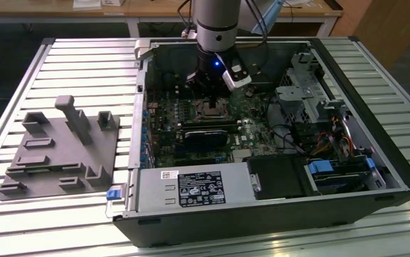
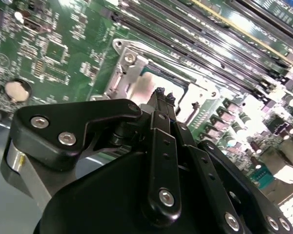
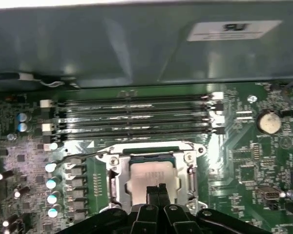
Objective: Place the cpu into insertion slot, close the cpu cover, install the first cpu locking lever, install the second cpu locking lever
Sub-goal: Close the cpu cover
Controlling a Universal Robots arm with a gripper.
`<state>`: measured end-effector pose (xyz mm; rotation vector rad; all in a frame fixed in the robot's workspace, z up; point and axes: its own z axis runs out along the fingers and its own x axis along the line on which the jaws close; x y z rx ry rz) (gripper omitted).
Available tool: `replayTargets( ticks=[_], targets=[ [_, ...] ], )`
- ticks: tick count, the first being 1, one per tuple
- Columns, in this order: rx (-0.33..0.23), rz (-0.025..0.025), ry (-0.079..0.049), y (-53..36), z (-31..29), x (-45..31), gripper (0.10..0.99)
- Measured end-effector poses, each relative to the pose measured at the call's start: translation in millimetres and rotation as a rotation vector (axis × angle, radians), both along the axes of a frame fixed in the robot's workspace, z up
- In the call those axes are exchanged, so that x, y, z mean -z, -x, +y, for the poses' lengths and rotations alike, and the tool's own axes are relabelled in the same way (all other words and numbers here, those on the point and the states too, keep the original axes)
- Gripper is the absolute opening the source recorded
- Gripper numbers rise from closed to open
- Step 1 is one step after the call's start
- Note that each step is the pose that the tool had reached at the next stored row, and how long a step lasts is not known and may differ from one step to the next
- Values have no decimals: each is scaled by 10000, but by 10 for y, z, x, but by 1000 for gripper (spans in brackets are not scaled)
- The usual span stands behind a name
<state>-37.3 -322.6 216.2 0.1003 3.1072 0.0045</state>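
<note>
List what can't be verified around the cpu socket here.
First wrist view: near edge of the cpu and the cpu cover, hidden by the gripper.
Both wrist views: whether the gripper touches the cpu; the gripper itself blocks the contact spot.
Exterior view: the insertion slot, too small and partly behind the gripper to show the cover's state.

We see 4 long black memory slots [image 3: 136, 114] just beyond the gripper [image 3: 156, 189], a round coin battery [image 3: 269, 122] farther to one side, and a grey fixture plate [image 1: 59, 155] well apart from it, outside the case [image 1: 262, 225].
</note>
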Motion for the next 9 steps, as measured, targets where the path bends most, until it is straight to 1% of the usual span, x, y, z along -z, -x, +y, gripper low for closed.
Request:
replayTargets(
  ticks=[9],
  targets=[
    [-308, 0, 0, 163, -3, 52, 106]
  ],
)
